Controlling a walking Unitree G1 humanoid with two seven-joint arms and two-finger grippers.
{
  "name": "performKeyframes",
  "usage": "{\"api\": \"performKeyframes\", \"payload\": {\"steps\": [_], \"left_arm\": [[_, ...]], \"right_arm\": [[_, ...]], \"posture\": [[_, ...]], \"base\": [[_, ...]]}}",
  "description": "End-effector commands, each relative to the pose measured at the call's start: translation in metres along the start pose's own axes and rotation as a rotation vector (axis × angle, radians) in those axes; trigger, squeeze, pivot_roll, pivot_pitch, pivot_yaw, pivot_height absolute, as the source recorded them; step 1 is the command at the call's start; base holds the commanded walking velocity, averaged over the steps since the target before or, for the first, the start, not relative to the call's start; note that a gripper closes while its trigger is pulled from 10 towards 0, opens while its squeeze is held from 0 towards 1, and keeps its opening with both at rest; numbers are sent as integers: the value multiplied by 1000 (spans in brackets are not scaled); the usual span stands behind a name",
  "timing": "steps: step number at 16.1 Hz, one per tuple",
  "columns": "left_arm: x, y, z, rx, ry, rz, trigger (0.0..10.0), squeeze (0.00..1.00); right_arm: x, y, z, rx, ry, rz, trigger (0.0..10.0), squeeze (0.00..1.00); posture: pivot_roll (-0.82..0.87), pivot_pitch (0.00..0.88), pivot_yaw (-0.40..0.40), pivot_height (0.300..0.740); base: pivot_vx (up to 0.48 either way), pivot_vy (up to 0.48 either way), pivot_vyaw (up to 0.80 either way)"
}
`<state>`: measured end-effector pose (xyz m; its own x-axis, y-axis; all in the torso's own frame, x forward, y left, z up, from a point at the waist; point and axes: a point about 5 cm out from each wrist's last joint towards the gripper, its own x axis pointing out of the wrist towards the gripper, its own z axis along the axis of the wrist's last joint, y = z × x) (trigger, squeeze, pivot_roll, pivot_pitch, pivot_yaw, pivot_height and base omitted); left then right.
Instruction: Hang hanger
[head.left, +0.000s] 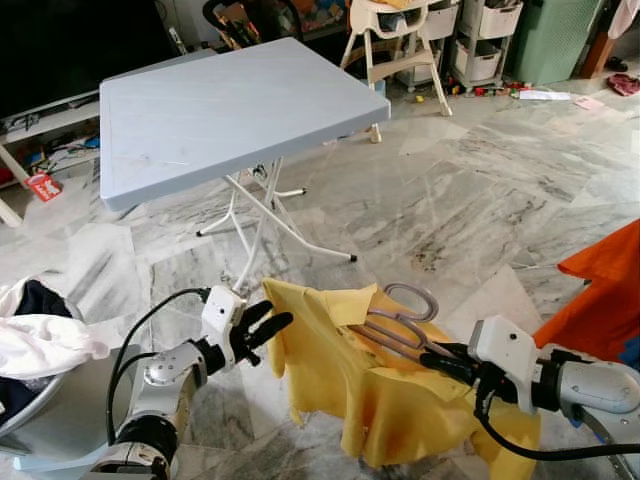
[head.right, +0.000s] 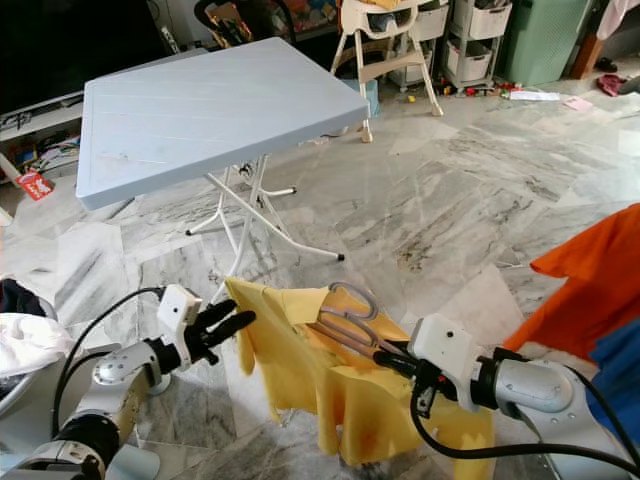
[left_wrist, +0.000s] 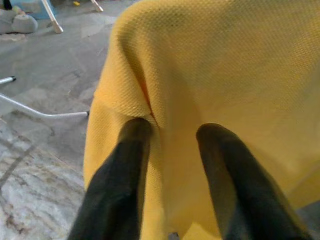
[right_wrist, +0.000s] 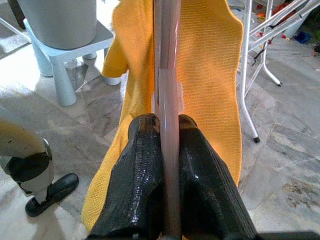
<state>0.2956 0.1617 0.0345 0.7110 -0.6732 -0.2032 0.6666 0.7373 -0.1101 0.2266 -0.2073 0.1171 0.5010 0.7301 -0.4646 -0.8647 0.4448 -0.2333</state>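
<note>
Two grippers are up in front of the robot, both busy with a yellow shirt that sits draped over a grey hanger. The right gripper has its black fingers clamped tight on the hanger's flat bar, one finger on each side, so the hanger runs straight out from between them with the shirt hanging off it above the marble floor. The hanger's hook loops up on the side of the shirt facing the light blue folding table. The left gripper is at the shirt's other edge, the side nearer the table legs, with its fingers spread apart and their tips pressed against the yellow fabric, not pinching anything as far as I can see. An orange cloth hangs just beyond the right arm, on the side away from the shirt, and a heap of white laundry sits past the left arm.
</note>
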Motion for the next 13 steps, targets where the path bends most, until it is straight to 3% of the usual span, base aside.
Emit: {"api": "performKeyframes", "payload": {"steps": [1,4,6,8,12,13], "left_arm": [[0,2,0,20,25,1,10000,1000],[8,0,5,54,26,18,10000,1000],[20,-8,13,85,-31,56,10000,1000],[30,-25,11,65,-88,93,10000,1000],[39,-56,6,34,-157,110,10000,1000],[39,-62,7,64,-185,144,10000,1000]], "right_arm": [[3,2,16,-54,-51,44,10000,0],[0,-1,11,-106,-3,109,10000,0],[-3,-26,-3,-140,33,31,10000,0],[14,-40,4,-146,-28,-97,10000,0],[46,-43,17,-158,-122,-237,10000,0],[56,-42,18,-156,-152,-276,10000,0]], "posture": [[-232,39,148,740],[-236,45,155,740],[-233,51,162,740],[-214,55,161,740],[-183,60,146,740],[-169,62,137,740]], "base": [[0,0,0],[0,0,0],[0,0,0],[0,0,0],[0,0,0],[0,0,0]]}}
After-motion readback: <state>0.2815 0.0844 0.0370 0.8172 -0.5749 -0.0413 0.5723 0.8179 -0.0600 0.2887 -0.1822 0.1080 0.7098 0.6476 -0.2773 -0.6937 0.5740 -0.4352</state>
